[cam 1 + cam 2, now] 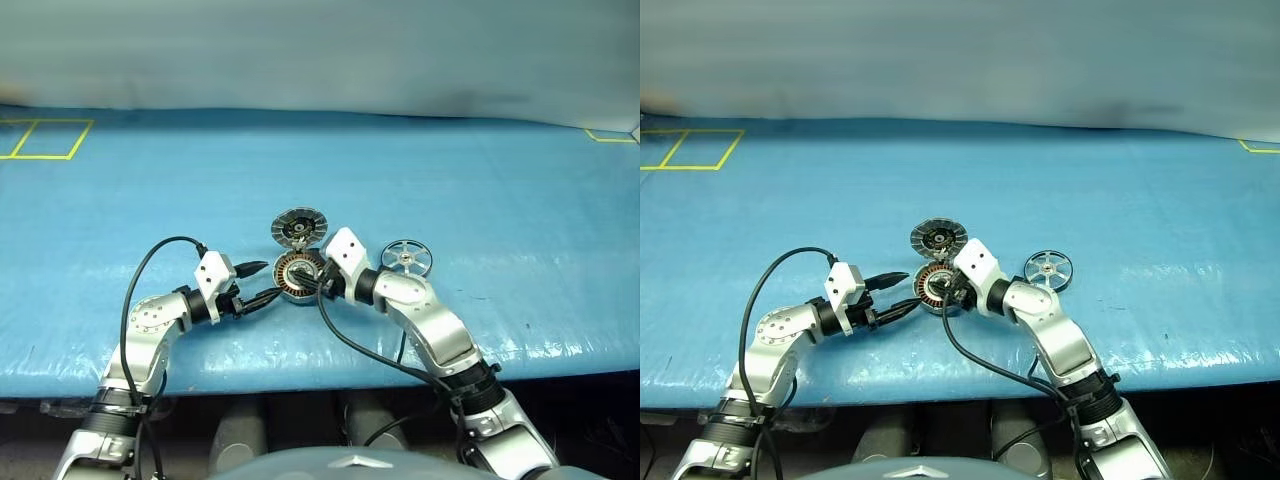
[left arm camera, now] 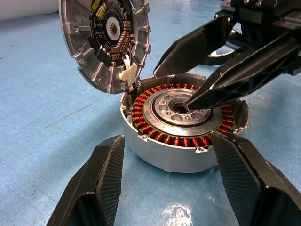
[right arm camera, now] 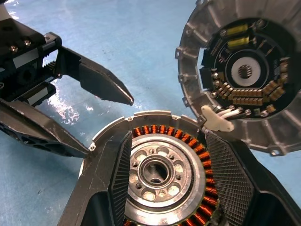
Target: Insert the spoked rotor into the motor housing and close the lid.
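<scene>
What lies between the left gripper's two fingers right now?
The motor housing sits between and just beyond the left gripper's open fingers, seen in the left wrist view; blue table in front.

Both arms reach inward, grippers nearly meeting.
Left gripper (image 1: pixel 262 282) level with jaws parted; right gripper (image 2: pixel 188 84) angled down, jaws also apart.

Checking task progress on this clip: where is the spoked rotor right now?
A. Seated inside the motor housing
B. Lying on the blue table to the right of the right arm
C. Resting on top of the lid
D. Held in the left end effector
B: the spoked rotor lies flat on the blue table just right of the right arm, apart from the motor housing, whose windings are uncovered.
</scene>
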`<state>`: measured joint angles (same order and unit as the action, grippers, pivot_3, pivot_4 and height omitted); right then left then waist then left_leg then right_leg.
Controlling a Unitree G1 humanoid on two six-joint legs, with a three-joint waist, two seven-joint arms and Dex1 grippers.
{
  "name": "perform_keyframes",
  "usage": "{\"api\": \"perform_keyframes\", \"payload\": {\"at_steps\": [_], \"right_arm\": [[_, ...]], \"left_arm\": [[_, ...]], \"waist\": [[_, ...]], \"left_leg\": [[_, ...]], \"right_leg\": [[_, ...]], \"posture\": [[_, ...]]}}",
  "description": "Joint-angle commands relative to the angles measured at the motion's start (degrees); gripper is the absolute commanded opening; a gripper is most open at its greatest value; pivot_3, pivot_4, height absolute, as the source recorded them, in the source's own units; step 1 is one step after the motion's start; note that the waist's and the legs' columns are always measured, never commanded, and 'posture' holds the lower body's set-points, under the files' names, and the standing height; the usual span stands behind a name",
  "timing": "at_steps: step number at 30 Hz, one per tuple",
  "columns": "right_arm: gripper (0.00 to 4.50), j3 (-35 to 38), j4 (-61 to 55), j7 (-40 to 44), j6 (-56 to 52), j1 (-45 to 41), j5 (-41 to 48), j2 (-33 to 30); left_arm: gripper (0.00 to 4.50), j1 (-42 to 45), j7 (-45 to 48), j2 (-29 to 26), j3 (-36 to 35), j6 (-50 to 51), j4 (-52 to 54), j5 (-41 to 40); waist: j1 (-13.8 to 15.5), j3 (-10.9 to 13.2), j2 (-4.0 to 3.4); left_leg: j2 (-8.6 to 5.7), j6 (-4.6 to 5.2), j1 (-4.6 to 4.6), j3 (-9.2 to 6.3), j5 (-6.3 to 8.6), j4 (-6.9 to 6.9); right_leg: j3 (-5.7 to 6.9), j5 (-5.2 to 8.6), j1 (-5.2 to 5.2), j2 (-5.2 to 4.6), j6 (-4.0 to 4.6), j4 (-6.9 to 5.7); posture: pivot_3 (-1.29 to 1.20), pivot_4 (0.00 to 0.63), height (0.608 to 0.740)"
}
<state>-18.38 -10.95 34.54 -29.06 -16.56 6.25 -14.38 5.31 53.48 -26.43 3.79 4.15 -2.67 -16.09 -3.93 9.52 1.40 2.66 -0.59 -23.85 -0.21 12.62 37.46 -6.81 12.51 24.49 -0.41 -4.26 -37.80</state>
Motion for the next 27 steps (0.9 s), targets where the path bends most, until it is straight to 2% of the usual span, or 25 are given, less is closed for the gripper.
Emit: {"api": "perform_keyframes", "payload": {"at_steps": [1,5,9,14,27], "right_arm": [[2.64,4.67,-6.32,-0.73,-1.11,1.54,1.35,-2.82],[2.64,7.96,-10.85,-0.91,-3.21,6.24,0.52,-9.09],[2.64,16.13,-13.58,-4.32,-6.14,10.70,2.30,-11.29],[2.64,21.60,-14.74,-6.27,-7.73,13.81,1.84,-14.00],[2.64,19.24,-11.60,-9.39,-9.54,15.22,-0.58,-14.36]], "left_arm": [[3.17,0.35,0.33,-0.17,-0.22,-0.62,0.09,-0.21],[3.17,0.32,0.93,0.03,0.19,0.02,-0.05,-0.59],[3.17,0.51,1.26,0.60,0.60,-0.54,-0.60,-0.58],[3.17,1.24,2.01,1.22,0.86,-0.82,-1.33,-0.56],[3.17,0.80,1.51,1.15,0.48,-2.19,-1.90,0.01]], "waist": [[0.20,0.00,0.00],[0.35,-0.01,0.02],[0.34,0.00,0.02],[0.29,-0.01,0.03],[0.35,-0.01,0.03]], "left_leg": [[0.00,0.00,-0.02,0.00,0.00,0.00],[-0.04,0.00,-0.03,0.00,0.00,-0.06],[-0.04,0.00,-0.01,0.01,0.00,-0.12],[-0.04,0.00,0.03,0.04,0.00,-0.11],[-0.04,0.00,0.02,0.04,0.00,-0.12]], "right_leg": [[0.00,0.00,0.00,-0.01,0.00,0.00],[0.01,0.03,0.01,-0.06,0.00,0.07],[0.01,0.05,0.03,-0.06,0.03,0.06],[-0.01,0.05,0.00,-0.07,0.03,0.06],[0.00,0.05,0.01,-0.07,0.03,0.08]], "posture": [[0.00,0.150,0.740],[0.00,0.150,0.740],[0.00,0.150,0.740],[0.00,0.150,0.740],[0.00,0.150,0.740]]}}
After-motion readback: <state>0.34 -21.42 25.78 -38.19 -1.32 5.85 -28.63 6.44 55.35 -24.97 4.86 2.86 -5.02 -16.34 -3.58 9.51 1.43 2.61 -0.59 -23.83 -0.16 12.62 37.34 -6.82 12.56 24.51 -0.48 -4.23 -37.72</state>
